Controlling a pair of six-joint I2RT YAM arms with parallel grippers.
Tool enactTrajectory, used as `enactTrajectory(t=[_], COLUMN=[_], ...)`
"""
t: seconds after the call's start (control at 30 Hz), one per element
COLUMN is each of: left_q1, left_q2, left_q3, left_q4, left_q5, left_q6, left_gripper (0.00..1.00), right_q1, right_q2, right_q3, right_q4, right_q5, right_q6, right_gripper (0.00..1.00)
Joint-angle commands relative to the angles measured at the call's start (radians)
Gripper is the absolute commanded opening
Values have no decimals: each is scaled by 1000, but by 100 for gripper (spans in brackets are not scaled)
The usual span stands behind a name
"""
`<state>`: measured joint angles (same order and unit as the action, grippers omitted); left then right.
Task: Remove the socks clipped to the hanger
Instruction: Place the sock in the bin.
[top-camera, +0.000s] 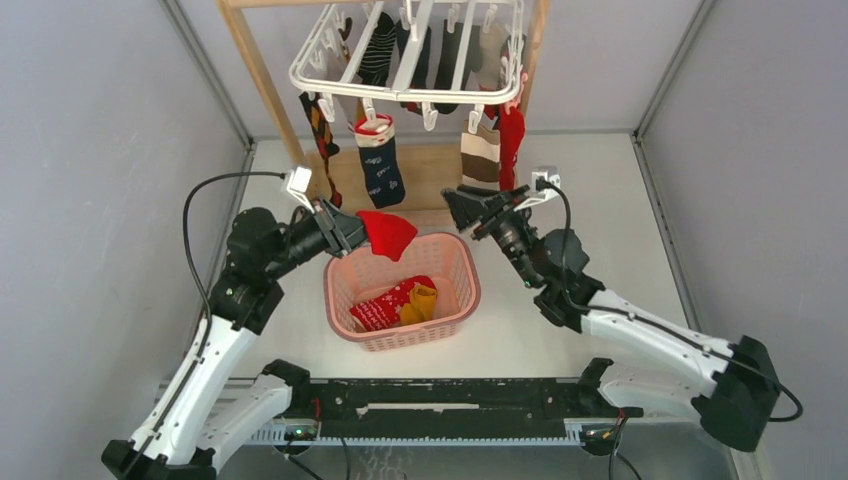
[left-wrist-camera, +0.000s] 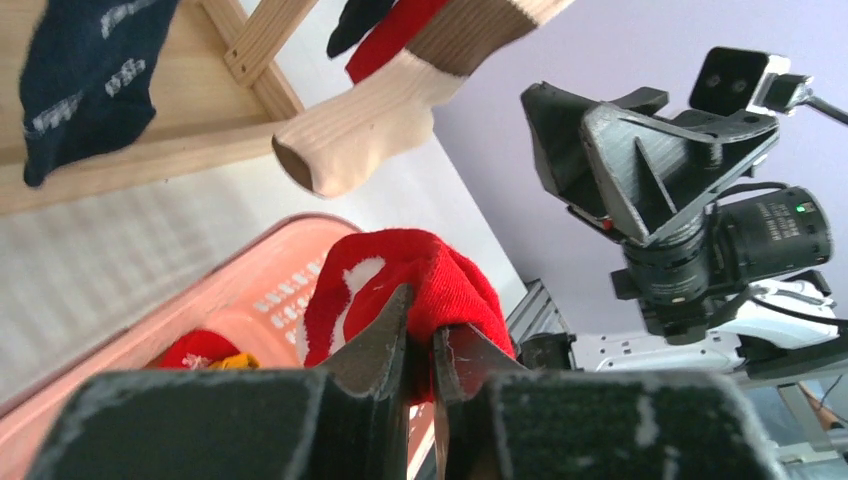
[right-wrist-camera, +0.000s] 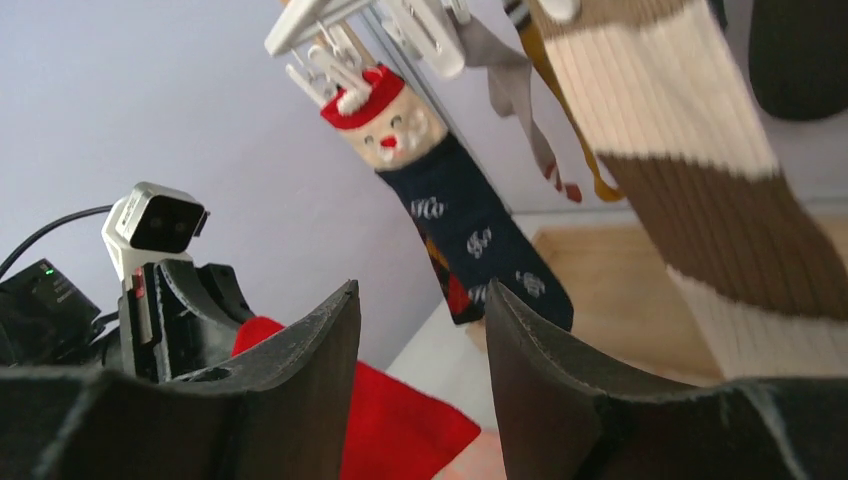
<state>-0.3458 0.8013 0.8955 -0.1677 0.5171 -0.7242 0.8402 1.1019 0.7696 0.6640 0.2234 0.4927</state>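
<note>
Now, left gripper (top-camera: 350, 229): pinching a red sock (top-camera: 388, 233), mid-frame, above pink basket (top-camera: 460, 305) rim.
Right gripper (top-camera: 458, 204): fingers spread, empty, right of centre.
Hanger (top-camera: 405, 97): top centre, socks (top-camera: 381, 160) clipped on.

No legible text; white script on navy sock (right-wrist-camera: 487, 243) unreadable

White table (top-camera: 560, 330) w/ pink basket (top-camera: 472, 288), wooden stand (top-camera: 264, 80).

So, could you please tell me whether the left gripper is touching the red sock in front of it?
Touching. The left wrist view shows the left gripper with its jaws pinched shut on a fold of the red sock, and no gap is visible between them.
</note>
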Motion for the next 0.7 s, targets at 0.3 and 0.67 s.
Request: enactTrajectory(t=[0.3, 0.67], left_q1=[-184, -281], left_q2=[-129, -67], left_q3=[-191, -268], left_q4=[-132, -137], left_q5=[-254, -415], left_q6=[60, 73], left_gripper=[14, 41], right_q1=[96, 177], right_q2=[-322, -365], right_q3=[-110, -158], right_q4=[-577, -714], right_q5=[105, 146], right_q6=[109, 167], right_gripper=[56, 56])
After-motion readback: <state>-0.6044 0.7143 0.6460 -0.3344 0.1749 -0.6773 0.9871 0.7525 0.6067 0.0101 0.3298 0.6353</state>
